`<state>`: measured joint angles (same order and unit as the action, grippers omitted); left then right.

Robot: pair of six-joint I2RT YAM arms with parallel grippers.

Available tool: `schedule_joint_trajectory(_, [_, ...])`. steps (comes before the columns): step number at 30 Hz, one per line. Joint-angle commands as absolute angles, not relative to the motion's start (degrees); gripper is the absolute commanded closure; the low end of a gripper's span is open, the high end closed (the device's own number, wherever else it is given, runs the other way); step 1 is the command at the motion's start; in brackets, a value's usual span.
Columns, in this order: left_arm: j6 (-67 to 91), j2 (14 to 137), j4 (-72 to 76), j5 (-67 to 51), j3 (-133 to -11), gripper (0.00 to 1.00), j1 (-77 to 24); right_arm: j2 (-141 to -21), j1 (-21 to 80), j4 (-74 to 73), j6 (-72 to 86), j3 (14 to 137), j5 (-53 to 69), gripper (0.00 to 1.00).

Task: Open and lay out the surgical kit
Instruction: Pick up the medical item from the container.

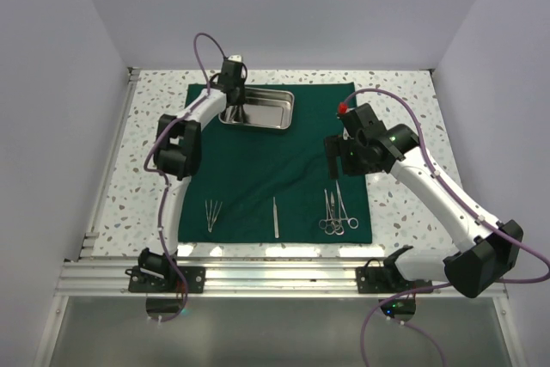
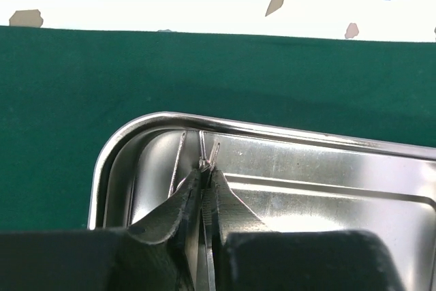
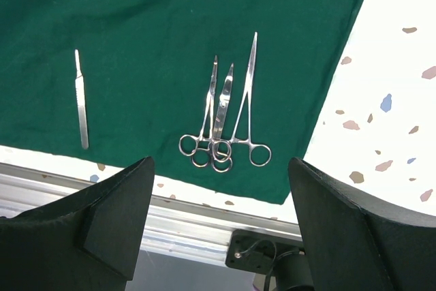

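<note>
The dark green cloth [image 1: 275, 169] lies spread flat on the table. The steel tray [image 1: 273, 111] stands on its far part. My left gripper [image 1: 234, 109] reaches down into the tray's left end. In the left wrist view the left gripper [image 2: 206, 172] is shut on thin steel tweezers [image 2: 214, 151] near the tray's corner [image 2: 272, 131]. On the cloth's near edge lie two pairs of tweezers [image 1: 212, 212], one slim straight instrument [image 1: 276, 217] and three scissor-handled clamps [image 1: 335, 212]. My right gripper [image 1: 337, 156] hovers open above the clamps [image 3: 225, 120], holding nothing.
Speckled white tabletop [image 1: 404, 100] surrounds the cloth. An aluminium rail [image 1: 275, 277] runs along the near edge, with the arm bases on it. Pale walls close in the back and both sides. The slim instrument [image 3: 82, 103] lies left of the clamps.
</note>
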<state>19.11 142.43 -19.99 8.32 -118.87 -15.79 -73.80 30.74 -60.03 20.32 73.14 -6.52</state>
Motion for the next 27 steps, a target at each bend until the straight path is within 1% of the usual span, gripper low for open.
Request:
schedule_joint_trajectory(1, [20.7, 144.4, -18.9, 6.6, -120.4, 0.89, -15.3, -72.6, 30.8, -60.5, 19.8, 73.4, -6.9, 0.17])
schedule_joint_trajectory(5, [20.7, 144.4, -18.4, 6.5, -120.0, 0.99, -15.3, -72.3, 30.8, -60.5, 20.2, 73.0, -6.6, 0.17])
schedule_joint_trajectory(6, [20.7, 144.3, -18.3, 6.6, -120.0, 1.00, -15.3, -72.2, 30.8, -60.4, 20.3, 72.9, -6.6, 0.17])
schedule_joint_trajectory(11, [20.9, 142.3, -17.8, 6.5, -120.3, 1.00, -15.4, -72.1, 30.8, -60.1, 20.6, 72.6, -6.5, 0.17])
schedule_joint_trajectory(19, [20.3, 138.6, -18.8, 6.3, -124.5, 1.00, -15.3, -72.7, 30.8, -59.6, 20.5, 73.3, -6.3, 0.18])
schedule_joint_trajectory(27, [18.2, 132.3, -19.0, 6.4, -126.7, 1.00, -15.3, -72.9, 30.8, -58.7, 20.0, 73.8, -5.9, 0.17])
